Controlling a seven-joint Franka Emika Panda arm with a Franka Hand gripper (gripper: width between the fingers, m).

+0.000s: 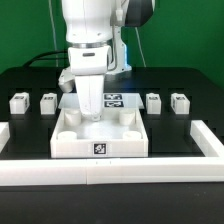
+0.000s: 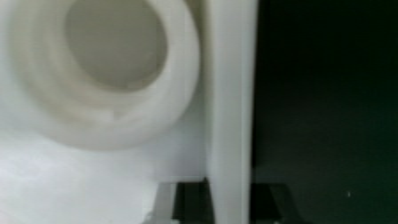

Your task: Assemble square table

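The square table top (image 1: pixel 70 142) is a white tray with a raised rim, lying at the front middle with a tag on its front wall. My gripper (image 1: pixel 92 113) reaches straight down to its back rim. In the wrist view the rim (image 2: pixel 231 100) runs between my two black fingers (image 2: pixel 185 205), and the gripper (image 2: pixel 228 205) is shut on it. A round socket (image 2: pixel 116 70) in the top's inside lies close by. Two leg blocks (image 1: pixel 18 101) (image 1: pixel 47 101) stand at the exterior view's left and two more (image 1: pixel 153 101) (image 1: pixel 180 101) at its right.
The marker board (image 1: pixel 112 99) lies flat behind the table top, partly hidden by the arm. A long white rail (image 1: pixel 110 172) runs along the front, with side rails at the exterior view's left (image 1: pixel 5 135) and right (image 1: pixel 205 140).
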